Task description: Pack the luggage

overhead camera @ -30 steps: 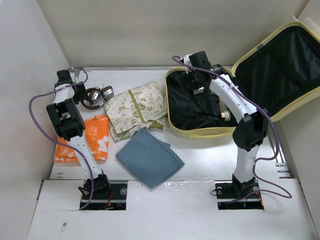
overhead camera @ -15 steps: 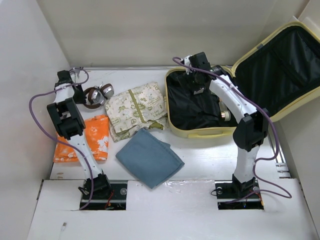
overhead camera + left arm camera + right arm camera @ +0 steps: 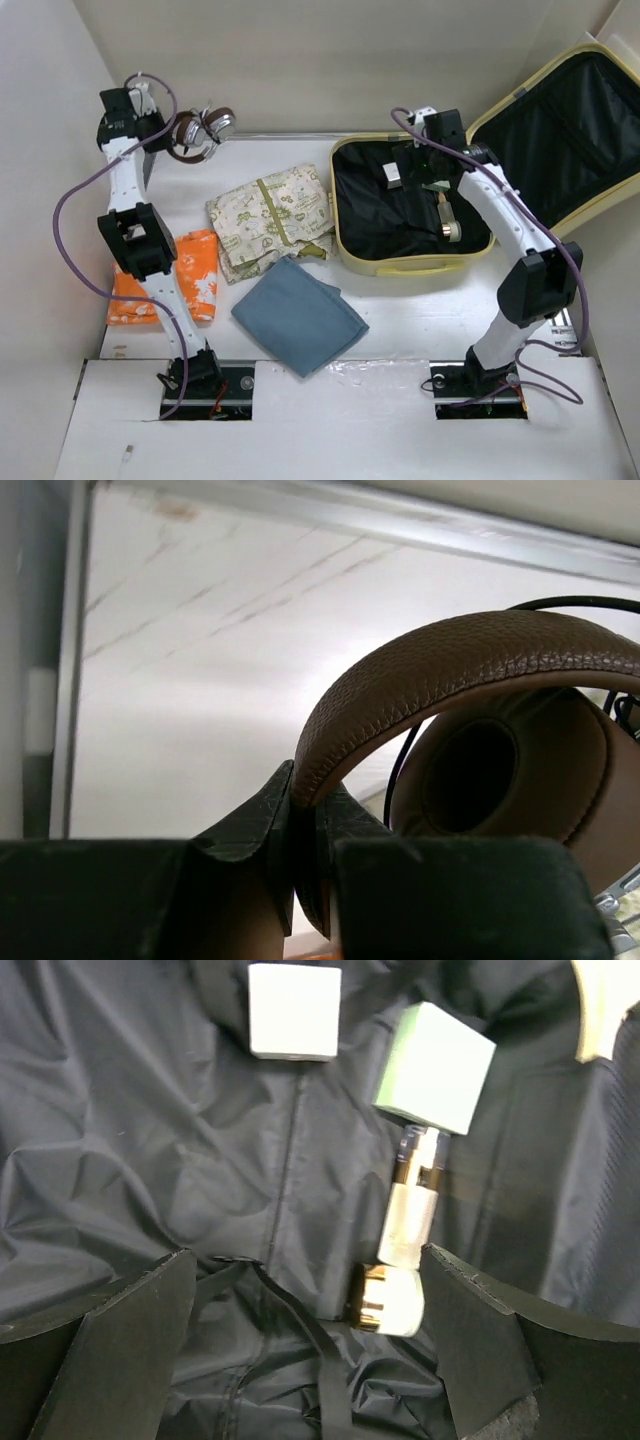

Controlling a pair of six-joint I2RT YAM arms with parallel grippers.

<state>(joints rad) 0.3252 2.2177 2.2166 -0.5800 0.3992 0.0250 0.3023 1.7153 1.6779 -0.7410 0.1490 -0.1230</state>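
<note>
Pinching the brown leather band of a pair of headphones [image 3: 470, 670], the left gripper [image 3: 305, 825] has its jaws closed tight, with only the band's thickness between the dark fingers [image 3: 250, 820]. One padded ear cup hangs just to the right of the grip. From above, that arm is stretched tall at the far left corner, and the headphones are raised in front of the back wall.

The right gripper [image 3: 300, 1345] is spread wide and holds nothing; it hovers over the black lining of the luggage [image 3: 400, 265]. Beneath it lie a white box [image 3: 293, 1010], a pale green box [image 3: 435, 1067], a slim white bottle [image 3: 407, 1222] and a small gold-banded jar [image 3: 388, 1302], the bottle reaching from the green box to the jar.

The luggage lies open at the far right of the table [image 3: 430, 310], its lid [image 3: 575, 140] tilted back toward the right wall. Left of it lie a cream patterned cloth [image 3: 270, 215], a folded blue-grey cloth [image 3: 300, 315] and an orange-and-white cloth [image 3: 190, 275].
</note>
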